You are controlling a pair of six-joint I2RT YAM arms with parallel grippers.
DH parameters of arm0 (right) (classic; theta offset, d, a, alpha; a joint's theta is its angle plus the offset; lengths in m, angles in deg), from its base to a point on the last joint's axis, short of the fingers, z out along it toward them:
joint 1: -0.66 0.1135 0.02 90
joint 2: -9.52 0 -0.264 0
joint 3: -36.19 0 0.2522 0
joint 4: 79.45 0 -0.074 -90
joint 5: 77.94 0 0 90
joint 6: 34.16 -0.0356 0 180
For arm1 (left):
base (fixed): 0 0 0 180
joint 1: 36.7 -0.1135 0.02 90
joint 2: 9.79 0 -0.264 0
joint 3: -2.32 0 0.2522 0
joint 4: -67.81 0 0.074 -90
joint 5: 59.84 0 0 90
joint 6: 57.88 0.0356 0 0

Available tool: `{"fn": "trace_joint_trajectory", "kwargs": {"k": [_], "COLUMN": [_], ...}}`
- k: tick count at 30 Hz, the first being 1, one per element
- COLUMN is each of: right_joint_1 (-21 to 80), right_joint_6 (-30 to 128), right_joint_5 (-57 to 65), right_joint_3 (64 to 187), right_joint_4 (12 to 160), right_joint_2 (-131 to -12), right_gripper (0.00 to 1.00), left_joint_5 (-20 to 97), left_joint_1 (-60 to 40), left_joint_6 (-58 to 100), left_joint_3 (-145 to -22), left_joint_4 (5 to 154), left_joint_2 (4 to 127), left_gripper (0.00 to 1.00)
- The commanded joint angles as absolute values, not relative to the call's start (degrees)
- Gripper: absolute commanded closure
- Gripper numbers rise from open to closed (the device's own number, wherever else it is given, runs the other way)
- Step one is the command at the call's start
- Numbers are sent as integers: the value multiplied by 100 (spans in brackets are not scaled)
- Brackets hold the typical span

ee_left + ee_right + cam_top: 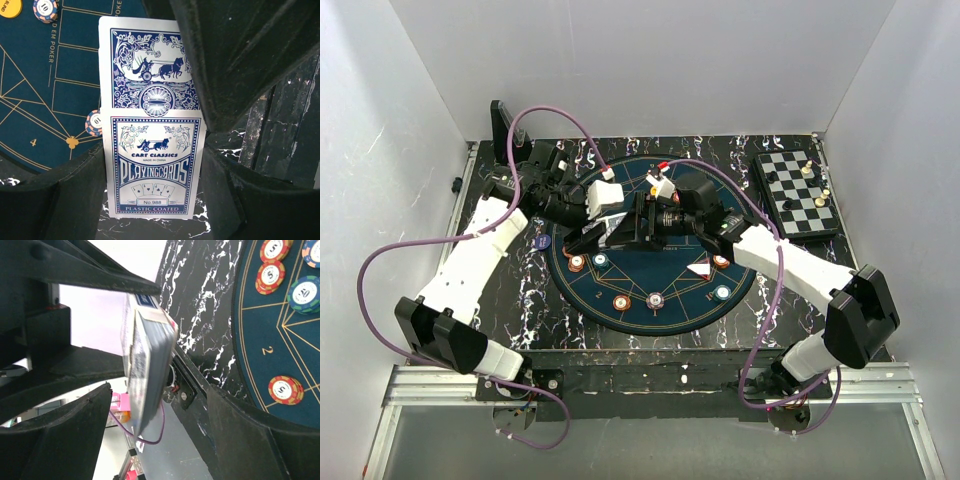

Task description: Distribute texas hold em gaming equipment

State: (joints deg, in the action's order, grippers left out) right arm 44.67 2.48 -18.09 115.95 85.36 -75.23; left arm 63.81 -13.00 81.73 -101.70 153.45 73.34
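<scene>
My left gripper (612,230) (155,155) is shut on a blue-and-white playing-card box (154,165), held on edge above the middle of the round dark-blue mat (650,180). A blue-backed card or flap (145,65) stands out of the box's far end. My right gripper (645,222) (159,390) is open, its jaws on either side of that far end of the box (147,360), with gaps on both sides. Striped chips (577,262) (620,302) (722,294) lie on the mat, also in the right wrist view (285,389). A red-white triangle marker (700,268) lies at the mat's right.
A chessboard (798,193) with small pieces sits at the back right. A blue disc (543,241) lies at the mat's left edge. A yellow disc (9,6) and a chip (94,122) show in the left wrist view. White walls close in three sides.
</scene>
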Motion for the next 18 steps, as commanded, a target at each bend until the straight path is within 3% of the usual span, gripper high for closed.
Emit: {"fn": "trace_joint_trajectory", "kwargs": {"k": [1,13,18], "right_joint_1": [4495,4495,4495], "right_joint_6": [92,-357,-550], "right_joint_5": [-1800,-1967,-2108], "right_joint_3": [12000,11842,11824], "right_joint_4": [9091,9628,9804], "right_joint_2": [-7564,-7740,-7881], "right_gripper": [19,38,56], "left_joint_5": [6541,6523,6470], "left_joint_1": [-1218,-1165,-1165], "left_joint_6": [8038,7950,7809], "left_joint_3": [-10373,-10302,-10417], "left_joint_4": [15294,15215,15145], "left_joint_2": [7265,7186,7221], "left_gripper": [83,83,82]}}
